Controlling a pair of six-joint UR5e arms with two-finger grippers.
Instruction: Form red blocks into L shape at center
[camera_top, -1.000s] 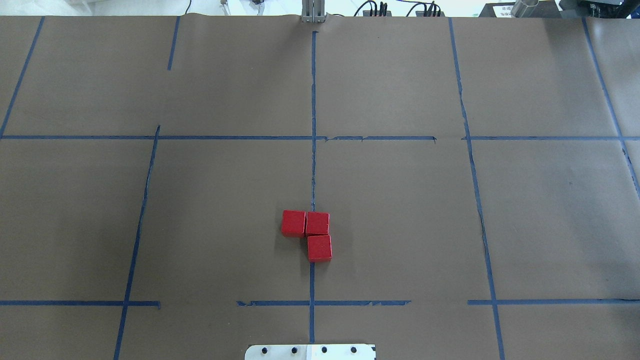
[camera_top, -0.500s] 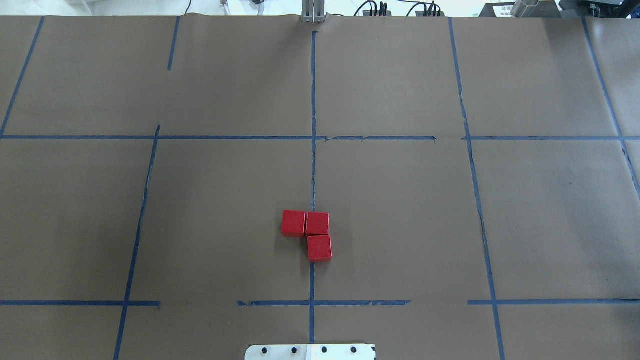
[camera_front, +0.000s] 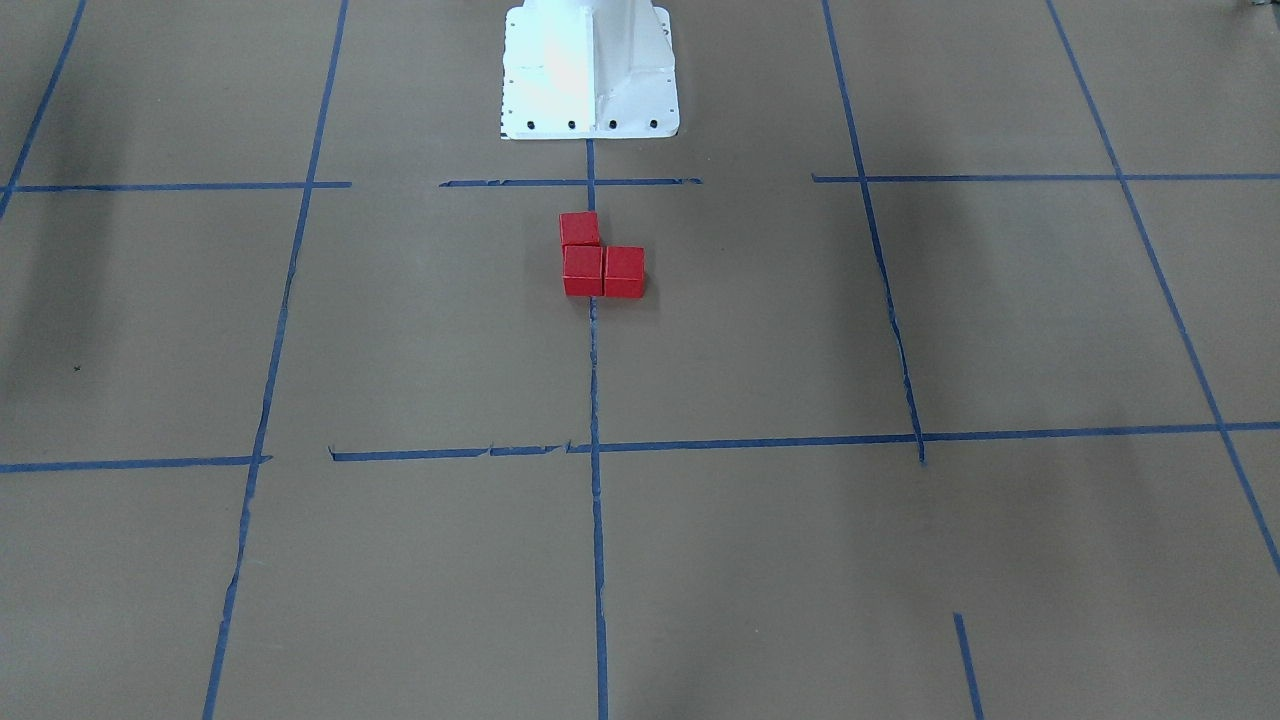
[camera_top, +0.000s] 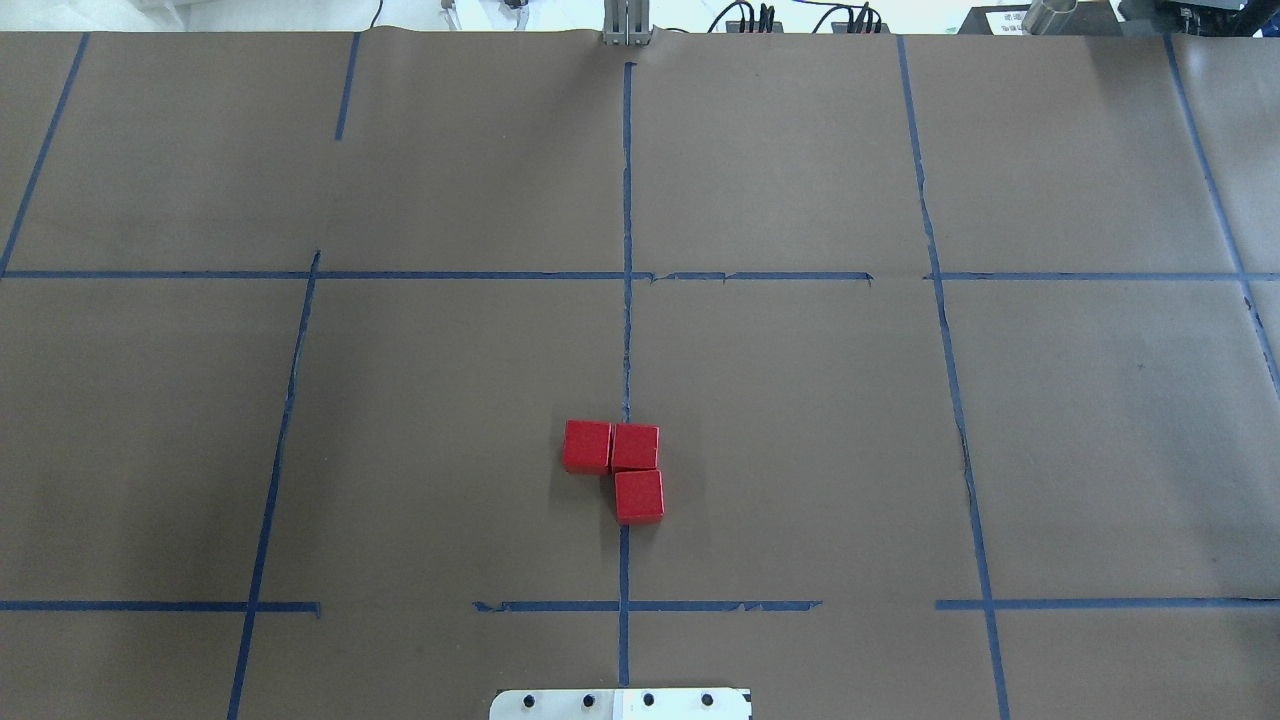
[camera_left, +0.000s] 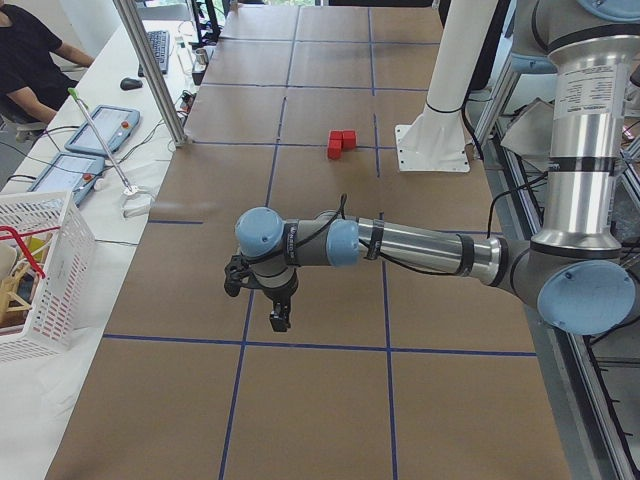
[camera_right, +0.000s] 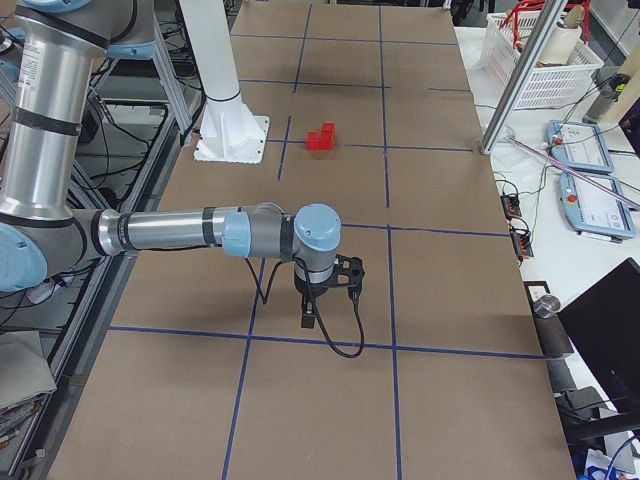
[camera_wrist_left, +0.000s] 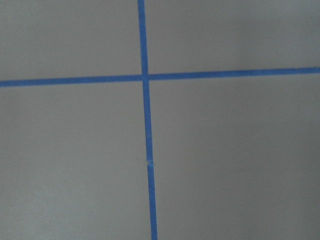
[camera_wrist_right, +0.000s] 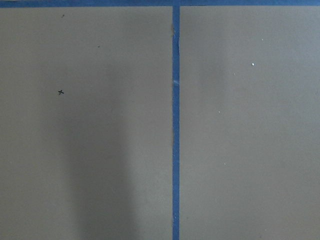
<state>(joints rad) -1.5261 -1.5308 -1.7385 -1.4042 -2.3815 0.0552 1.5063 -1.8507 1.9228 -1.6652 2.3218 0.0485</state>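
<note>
– Brown paper covers the table (camera_top: 800, 400), marked into squares by blue tape. Where are the red blocks (camera_top: 634, 447)?
– All three lie flat on the paper, touching one another in an L. Seen from overhead, two sit side by side, and the third touches the right-hand one on the robot's side. The corner block and the third block sit on the middle tape line (camera_top: 627, 340), a little beyond the short cross strip (camera_top: 700, 605) in front of the white base plate (camera_top: 620, 704).
– And the arms?
– Both are well apart from the blocks. The left gripper (camera_left: 279, 320) points down at the paper near a tape crossing, and the right gripper (camera_right: 309, 320) does the same towards the table's other end. They show only in the side views, so I cannot tell whether their fingers are apart or together.
</note>
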